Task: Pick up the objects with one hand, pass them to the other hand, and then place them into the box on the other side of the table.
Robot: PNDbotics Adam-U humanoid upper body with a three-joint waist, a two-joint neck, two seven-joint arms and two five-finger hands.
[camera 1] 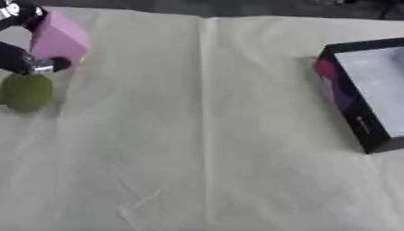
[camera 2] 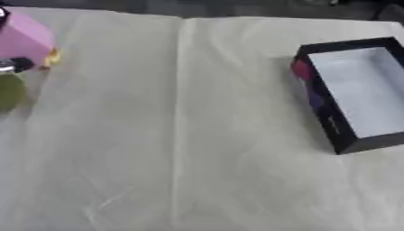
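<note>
At the upper left of the frame a pink block (camera 1: 59, 38) is tilted and grasped by the left hand (camera 1: 24, 61), black fingers curled round its top and lower edge. Just below sits a green rounded fruit (camera 1: 28, 91) on the pale creased cloth (camera 1: 205, 135). An open black box (camera 2: 355, 92) with a pale floor lies at the right edge. The right hand does not show.
</note>
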